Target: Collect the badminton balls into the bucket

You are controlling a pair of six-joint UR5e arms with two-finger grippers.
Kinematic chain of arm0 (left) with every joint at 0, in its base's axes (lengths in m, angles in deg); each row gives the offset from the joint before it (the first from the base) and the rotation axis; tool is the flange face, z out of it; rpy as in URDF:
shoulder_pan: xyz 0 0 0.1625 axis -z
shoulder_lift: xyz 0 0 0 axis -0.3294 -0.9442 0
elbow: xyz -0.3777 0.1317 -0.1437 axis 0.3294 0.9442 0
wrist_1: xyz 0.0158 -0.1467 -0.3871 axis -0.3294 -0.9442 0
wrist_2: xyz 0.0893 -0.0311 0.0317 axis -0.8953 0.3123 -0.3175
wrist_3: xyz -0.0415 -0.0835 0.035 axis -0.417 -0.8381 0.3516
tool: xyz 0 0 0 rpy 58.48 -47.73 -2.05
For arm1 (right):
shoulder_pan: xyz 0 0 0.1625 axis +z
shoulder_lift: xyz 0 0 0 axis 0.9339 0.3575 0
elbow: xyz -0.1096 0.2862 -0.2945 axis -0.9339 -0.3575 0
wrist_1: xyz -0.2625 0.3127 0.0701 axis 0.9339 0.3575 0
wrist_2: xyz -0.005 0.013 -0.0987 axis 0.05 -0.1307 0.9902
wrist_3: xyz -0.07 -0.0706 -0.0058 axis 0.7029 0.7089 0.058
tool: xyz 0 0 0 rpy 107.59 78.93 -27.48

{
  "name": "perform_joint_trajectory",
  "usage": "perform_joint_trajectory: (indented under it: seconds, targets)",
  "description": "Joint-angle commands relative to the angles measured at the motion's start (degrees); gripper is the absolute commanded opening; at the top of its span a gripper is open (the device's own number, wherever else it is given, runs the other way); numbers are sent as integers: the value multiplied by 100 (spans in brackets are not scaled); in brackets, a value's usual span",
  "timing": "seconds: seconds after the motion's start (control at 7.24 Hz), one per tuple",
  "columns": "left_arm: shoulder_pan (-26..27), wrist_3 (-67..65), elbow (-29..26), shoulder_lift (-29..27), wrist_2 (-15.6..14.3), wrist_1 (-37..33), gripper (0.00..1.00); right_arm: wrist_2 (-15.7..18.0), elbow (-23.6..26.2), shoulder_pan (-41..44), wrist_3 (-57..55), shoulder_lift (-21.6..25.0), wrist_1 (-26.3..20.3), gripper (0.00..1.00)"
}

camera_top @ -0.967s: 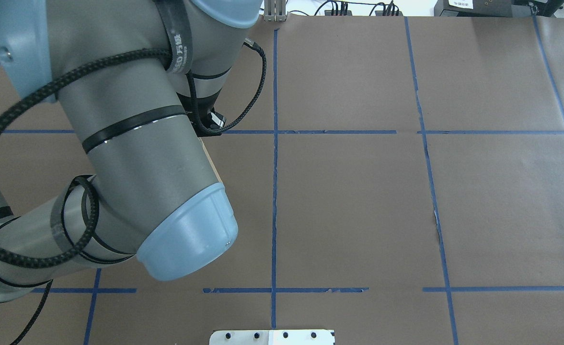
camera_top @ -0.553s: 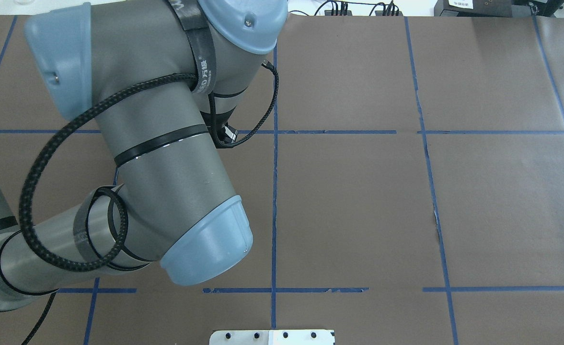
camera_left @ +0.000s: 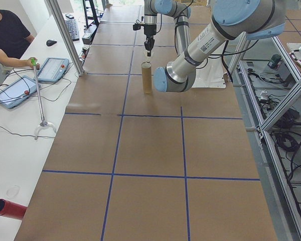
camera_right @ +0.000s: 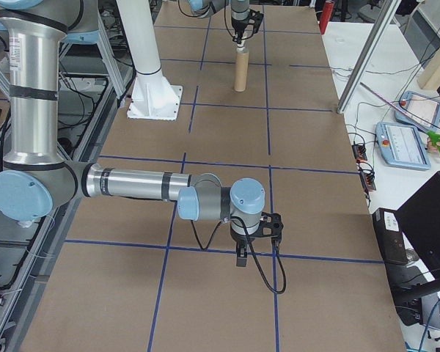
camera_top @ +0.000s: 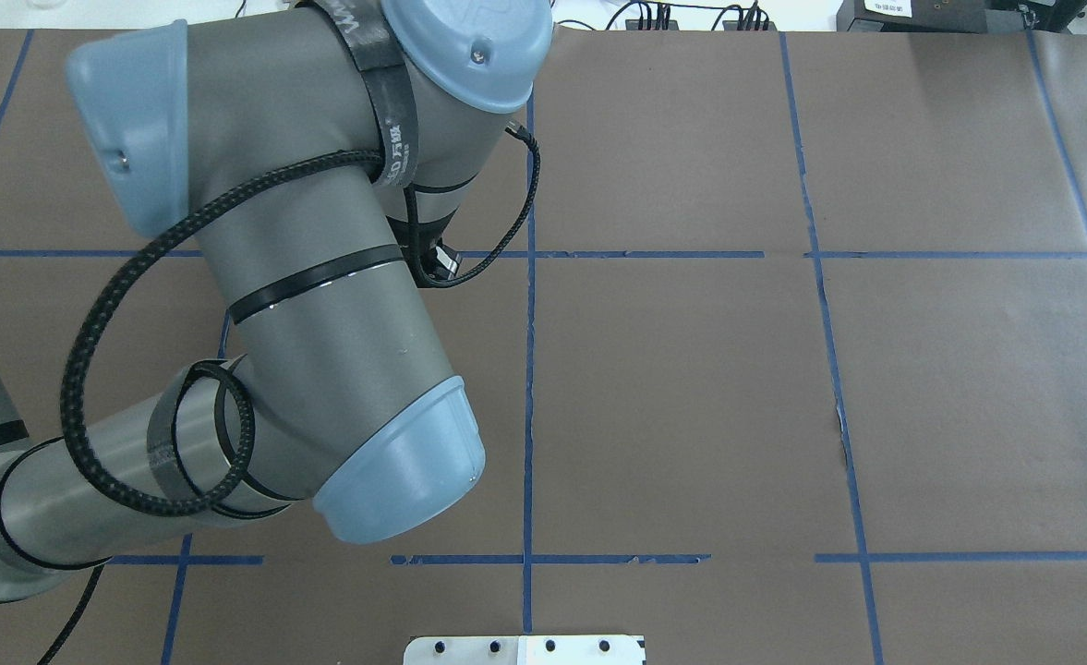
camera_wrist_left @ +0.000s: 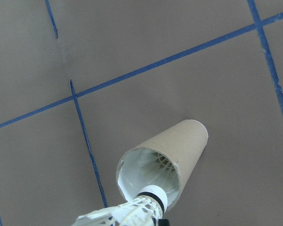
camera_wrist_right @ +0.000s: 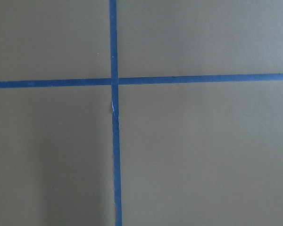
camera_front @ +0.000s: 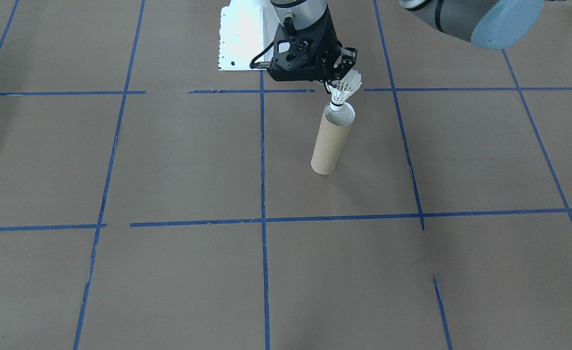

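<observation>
White feather shuttlecock [camera_front: 344, 90], cork tip down at the open mouth of the upright brown cardboard tube [camera_front: 331, 141], its feathers clamped by the left gripper [camera_front: 342, 73]. The overhead view hides both behind the arm. Right gripper [camera_right: 242, 254]: too small to judge its opening.
</observation>
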Motion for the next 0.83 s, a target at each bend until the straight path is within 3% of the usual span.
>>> perform_joint_trajectory:
  seconds: [0.0, 0.14, 0.28, 0.69]
  targets:
    - [3, 93, 13, 104, 6, -92, 0, 0, 0, 0, 0, 0, 0, 100]
    - [3, 94, 5, 104, 23, -92, 27, 0, 0, 0, 0, 0, 0, 100]
    - [3, 42, 74, 139, 23, -118, 99, 0, 0, 0, 0, 0, 0, 100]
    - [82, 50, 250, 174, 41, -346, 100, 0, 0, 0, 0, 0, 0, 100]
